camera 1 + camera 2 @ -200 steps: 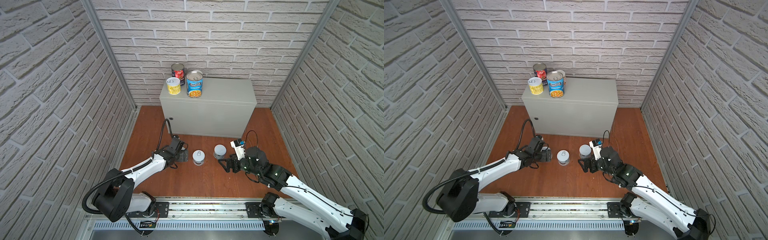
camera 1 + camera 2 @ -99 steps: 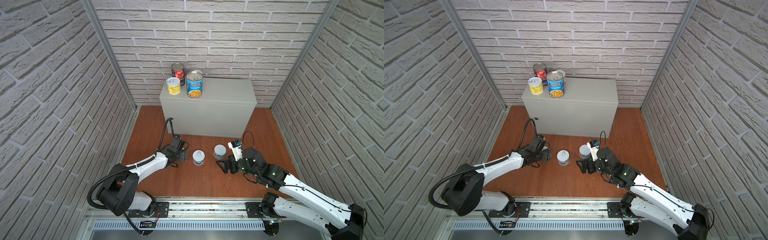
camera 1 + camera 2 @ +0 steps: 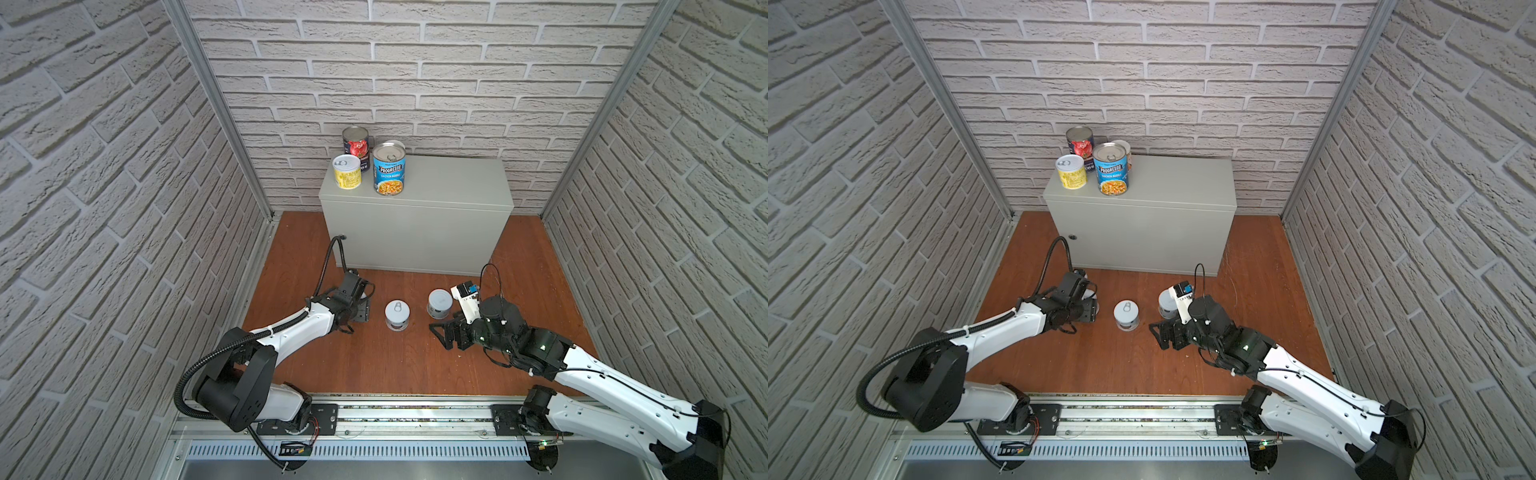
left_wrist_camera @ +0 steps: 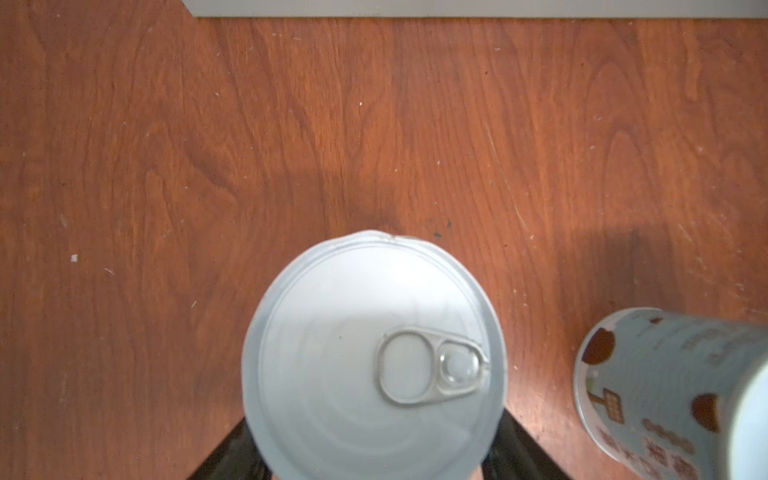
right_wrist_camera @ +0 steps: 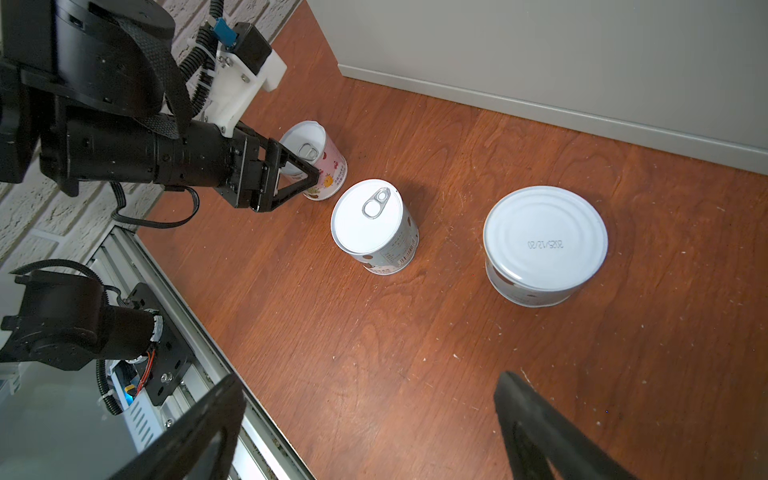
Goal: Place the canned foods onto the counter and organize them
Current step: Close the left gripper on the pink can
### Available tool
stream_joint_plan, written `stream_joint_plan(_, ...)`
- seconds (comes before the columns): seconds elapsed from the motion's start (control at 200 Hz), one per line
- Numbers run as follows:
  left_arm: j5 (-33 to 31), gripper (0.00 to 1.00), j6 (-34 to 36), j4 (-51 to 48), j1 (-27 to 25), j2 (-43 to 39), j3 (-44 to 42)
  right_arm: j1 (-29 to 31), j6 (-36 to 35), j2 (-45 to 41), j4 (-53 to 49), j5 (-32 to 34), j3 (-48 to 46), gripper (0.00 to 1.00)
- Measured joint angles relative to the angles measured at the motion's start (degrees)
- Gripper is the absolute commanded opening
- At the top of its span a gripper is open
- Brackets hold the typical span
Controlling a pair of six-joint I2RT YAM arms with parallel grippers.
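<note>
Several canned foods stand at the counter's (image 3: pixel 440 178) left end: a yellow can (image 3: pixel 347 171), a red-tomato can (image 3: pixel 356 143) and a blue Progresso can (image 3: pixel 389 168) with another half hidden behind it. Three pale cans stand on the wooden floor. My left gripper (image 4: pixel 374 457) (image 5: pixel 307 170) is shut on the pink-labelled can (image 5: pixel 311 141), a finger on each side. The middle can (image 3: pixel 397 314) (image 5: pixel 370 224) and the short wide can (image 3: pixel 439 302) (image 5: pixel 544 245) stand free. My right gripper (image 3: pixel 439 336) (image 5: pixel 370 382) hangs open over bare floor just in front of the short can.
Brick-pattern walls close in on three sides. The counter's front face (image 3: pixel 1142 232) rises just behind the floor cans. A metal rail (image 3: pixel 395 419) carrying both arm bases runs along the front. The counter's right half (image 3: pixel 1192 178) carries nothing.
My left gripper's jaws have closed in from wide open onto the pink-labelled can. The right gripper has drifted slightly toward the front, still open.
</note>
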Motion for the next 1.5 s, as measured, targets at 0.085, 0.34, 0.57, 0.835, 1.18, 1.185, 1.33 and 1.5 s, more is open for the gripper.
stream_joint_plan(0.085,0.3,0.55,0.1,-0.8,0.4,-0.5,0.3,0.9,-0.8,0.7,0.7,0.0,0.1,0.95)
stream_joint_plan(0.34,3.1,0.54,0.1,-2.4,1.4,-2.6,3.1,3.3,-4.1,1.3,3.0,-0.3,0.1,0.95)
stream_joint_plan(0.57,4.3,0.8,1.0,-3.1,2.0,-4.0,3.7,4.7,-5.6,4.5,5.6,-0.3,0.1,0.95)
stream_joint_plan(0.835,3.7,0.95,1.5,-3.8,3.0,-0.5,6.9,5.0,-6.0,5.6,5.9,1.0,0.1,0.95)
stream_joint_plan(1.18,1.2,0.89,2.9,-4.0,3.3,8.0,12.0,5.0,-6.0,1.5,5.2,4.2,0.1,0.95)
stream_joint_plan(1.185,1.2,0.89,2.9,-4.0,3.3,8.1,12.1,5.0,-6.0,1.4,5.2,4.2,0.1,0.95)
stream_joint_plan(1.33,0.1,0.88,3.5,-4.2,3.3,11.4,13.9,5.0,-6.0,0.2,4.7,5.4,0.1,0.95)
stream_joint_plan(1.5,-0.3,0.88,4.0,-4.1,3.4,14.3,15.2,5.1,-6.0,0.1,3.7,5.9,0.1,0.95)
